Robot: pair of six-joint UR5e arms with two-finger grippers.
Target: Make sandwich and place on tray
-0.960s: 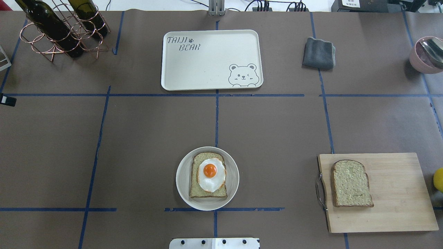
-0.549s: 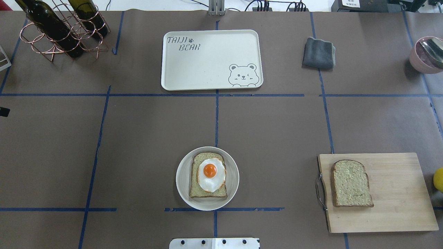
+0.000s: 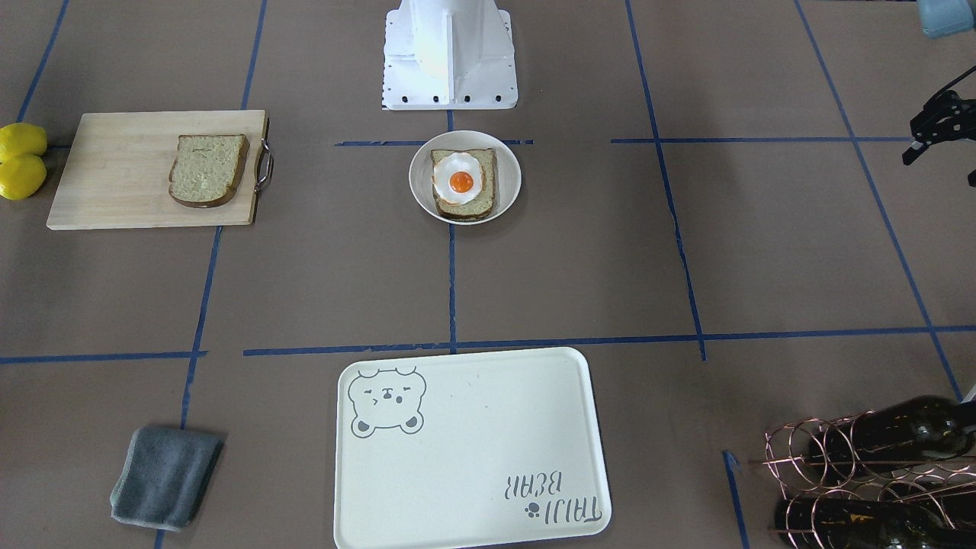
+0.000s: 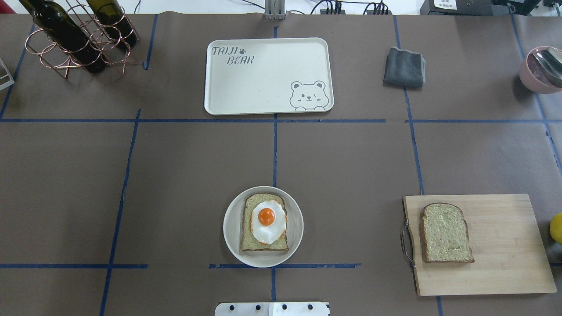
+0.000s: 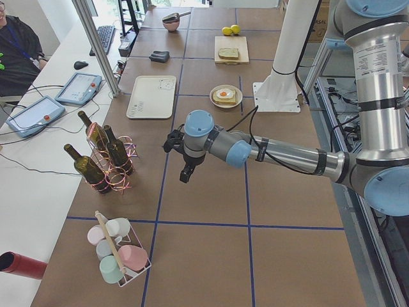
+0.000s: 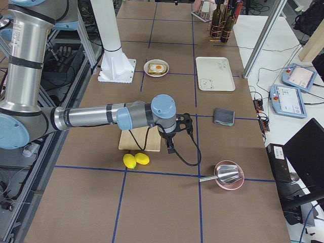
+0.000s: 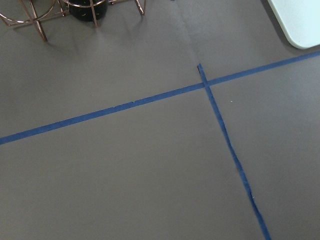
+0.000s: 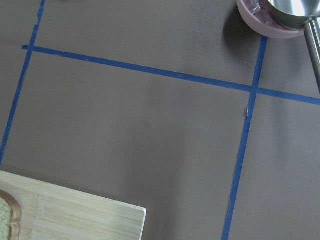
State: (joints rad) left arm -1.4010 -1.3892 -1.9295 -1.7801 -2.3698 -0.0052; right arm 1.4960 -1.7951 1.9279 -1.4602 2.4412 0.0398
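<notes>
Left gripper [image 5: 183,167] and right gripper [image 6: 168,144] hang over table, jaws open; between them, well apart, the sandwich [image 4: 264,226] sits half-built on a plate [image 4: 230,243]; its top slice [image 4: 445,232] lies on the board [image 4: 505,245] near the right gripper; the tray [image 4: 246,87], farther off, holds no food yet.

Overhead: lemon [image 4: 556,228] and bowl [image 4: 527,81] cut by right edge.
Front view: left gripper [image 3: 938,130] clipped at right edge, jaws open.
Right side view: arm [image 6: 101,117] hides most of board [image 6: 134,146]; right gripper [image 6: 169,146] plainly open.
Left wrist view: only one corner of tray [image 7: 299,22], upper right.
</notes>
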